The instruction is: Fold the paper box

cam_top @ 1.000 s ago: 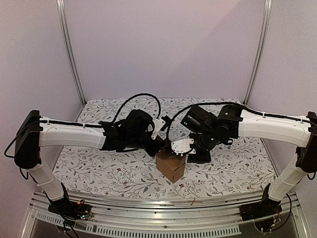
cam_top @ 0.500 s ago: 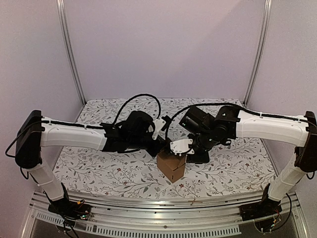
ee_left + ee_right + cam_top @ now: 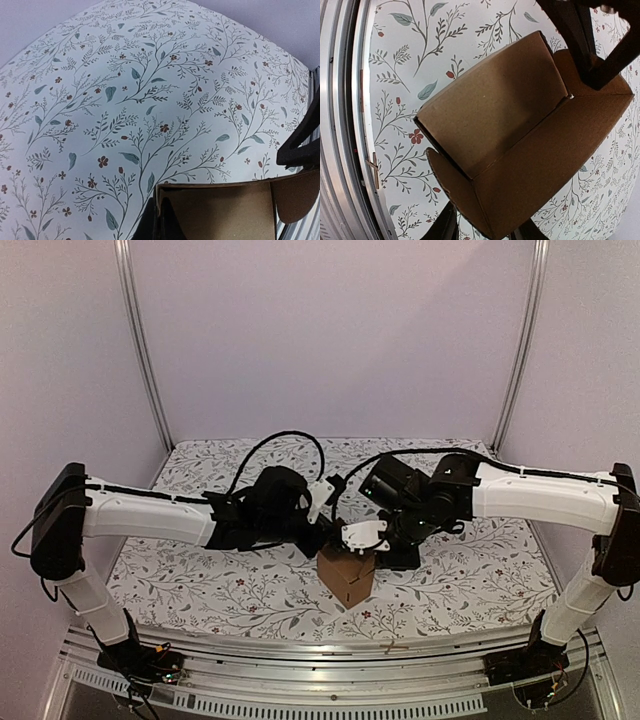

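Observation:
The paper box (image 3: 347,578) is a small brown cardboard carton, partly folded, standing on the flowered table cover between both arms. My left gripper (image 3: 326,543) is at the box's upper left. In the left wrist view its fingers (image 3: 169,225) are shut on the top edge of a box wall (image 3: 220,210). My right gripper (image 3: 372,552) is above the box's right side. In the right wrist view its jaws are partly open, one on each side of the box's near corner (image 3: 510,165), with a rounded side flap (image 3: 451,185) beside one finger. The left fingers (image 3: 582,47) show at the top of that view.
The flowered table cover (image 3: 200,580) spans the work area. A metal rail (image 3: 330,655) runs along the near edge. White walls and two upright posts (image 3: 145,350) close in the back. A part of the right gripper (image 3: 300,142) shows at the right of the left wrist view.
My right gripper has shifted slightly left and closer over the box. The box has tilted a little. The left gripper keeps its hold and has barely moved.

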{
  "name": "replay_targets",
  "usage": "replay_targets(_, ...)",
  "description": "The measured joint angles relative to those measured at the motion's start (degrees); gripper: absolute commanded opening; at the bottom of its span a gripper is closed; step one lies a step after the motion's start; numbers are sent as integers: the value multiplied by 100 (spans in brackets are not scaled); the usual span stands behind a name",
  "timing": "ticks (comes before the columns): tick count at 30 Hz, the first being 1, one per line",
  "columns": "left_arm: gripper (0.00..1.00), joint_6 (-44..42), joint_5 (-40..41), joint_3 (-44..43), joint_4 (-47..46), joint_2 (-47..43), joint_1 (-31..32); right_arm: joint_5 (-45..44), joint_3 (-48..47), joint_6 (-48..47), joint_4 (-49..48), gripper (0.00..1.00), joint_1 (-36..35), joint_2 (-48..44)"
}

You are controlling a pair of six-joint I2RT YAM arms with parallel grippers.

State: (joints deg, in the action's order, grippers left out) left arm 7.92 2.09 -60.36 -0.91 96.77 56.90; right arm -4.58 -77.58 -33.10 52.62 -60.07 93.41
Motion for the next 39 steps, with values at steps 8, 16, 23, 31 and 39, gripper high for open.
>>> replay_targets(8, 0, -238, 20, 2, 9, -2, 0, -101, -164, 92, -9, 32, 0, 170)
replay_targets(16, 0, -413, 31, 87, -59, -44, -2, -103, -195, 96, 13, 33, 0, 247)
replay_targets(23, 0, -470, 11, 310, -448, -66, -7, -96, -271, 94, 50, 32, -31, 251)
replay_targets(31, 0, -472, 2, 584, -946, -79, -9, -116, -271, 94, 48, 32, -87, 251)
replay_targets(39, 0, -472, -17, 743, -1180, -116, -17, -138, -271, 92, 48, 32, -116, 251)
